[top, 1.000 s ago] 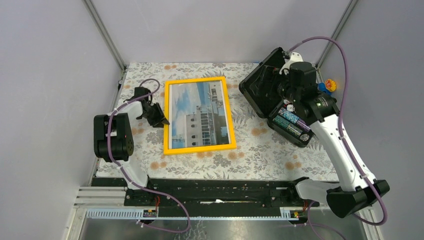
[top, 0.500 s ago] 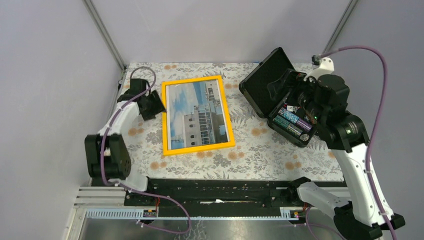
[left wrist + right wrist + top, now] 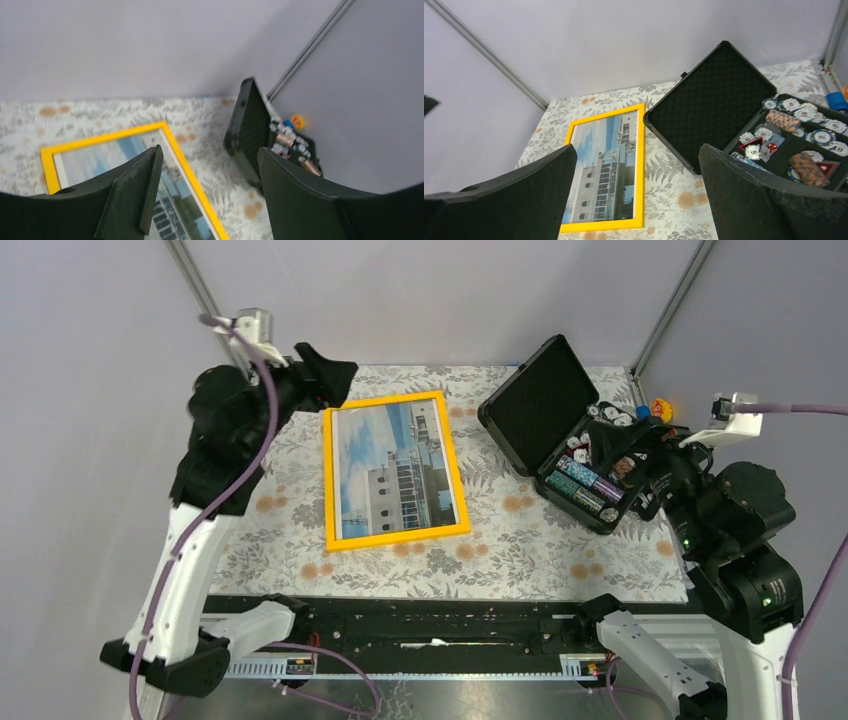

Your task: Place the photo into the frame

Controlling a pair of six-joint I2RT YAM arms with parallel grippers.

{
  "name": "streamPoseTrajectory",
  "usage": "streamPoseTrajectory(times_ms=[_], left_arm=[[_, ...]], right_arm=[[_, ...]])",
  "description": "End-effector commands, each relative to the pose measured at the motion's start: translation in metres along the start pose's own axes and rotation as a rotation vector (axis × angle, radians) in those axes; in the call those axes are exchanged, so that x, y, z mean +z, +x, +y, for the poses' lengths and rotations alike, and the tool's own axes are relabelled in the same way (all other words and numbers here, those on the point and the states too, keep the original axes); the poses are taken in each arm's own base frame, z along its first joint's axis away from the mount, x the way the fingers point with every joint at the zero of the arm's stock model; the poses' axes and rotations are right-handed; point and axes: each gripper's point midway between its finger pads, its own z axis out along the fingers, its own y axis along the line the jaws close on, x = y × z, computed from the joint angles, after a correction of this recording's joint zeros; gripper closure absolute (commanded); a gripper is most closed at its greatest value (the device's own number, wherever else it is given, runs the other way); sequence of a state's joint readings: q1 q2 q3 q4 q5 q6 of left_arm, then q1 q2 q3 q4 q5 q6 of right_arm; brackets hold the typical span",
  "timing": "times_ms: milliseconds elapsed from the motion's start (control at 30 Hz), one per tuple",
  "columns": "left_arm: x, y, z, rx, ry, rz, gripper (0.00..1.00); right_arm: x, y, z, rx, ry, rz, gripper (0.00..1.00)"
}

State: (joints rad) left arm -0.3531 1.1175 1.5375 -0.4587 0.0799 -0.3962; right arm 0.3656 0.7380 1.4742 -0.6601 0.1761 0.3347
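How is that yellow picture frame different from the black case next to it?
The frame is thin and orange-yellow; the case is bulky and black. The frame lies flat, while the case stands open with its lid tilted up. The frame holds a single thing, the photo of a white building; the case holds many chips. Both are rectangular and rest on the flowered cloth.

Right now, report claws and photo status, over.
Left claw, right claw open, empty, raised. Paper building photo lies inside thin orange-yellow frame. Open black case sits apart, right.
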Motion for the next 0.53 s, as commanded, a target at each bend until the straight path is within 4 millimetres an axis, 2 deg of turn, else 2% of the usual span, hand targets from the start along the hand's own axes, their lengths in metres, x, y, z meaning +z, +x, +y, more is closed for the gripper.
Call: streamPoseTrajectory(times_ms=[0,133,233,367,500], left_arm=[[-0.046,-0.065,-0.039,0.064,0.148,-0.25,0.23],[-0.088,-0.094,-0.051,0.098,0.18,-0.386,0.22],[-0.109,-0.107,-0.051,0.109,0.168,-0.448,0.21],[-0.117,-0.113,-0.05,0.108,0.152,-0.474,0.2],[-0.112,-0.108,-0.048,0.11,0.151,-0.458,0.2]], right_arm=[[-0.008,-0.021,-0.01,-0.044,0.045,-0.097,0.0],[-0.016,-0.026,-0.015,-0.055,0.053,-0.147,0.0],[-0.02,-0.028,-0.016,-0.056,0.044,-0.176,0.0],[-0.024,-0.03,-0.015,-0.046,0.026,-0.209,0.0],[-0.02,-0.026,-0.011,-0.069,-0.002,-0.21,0.0]])
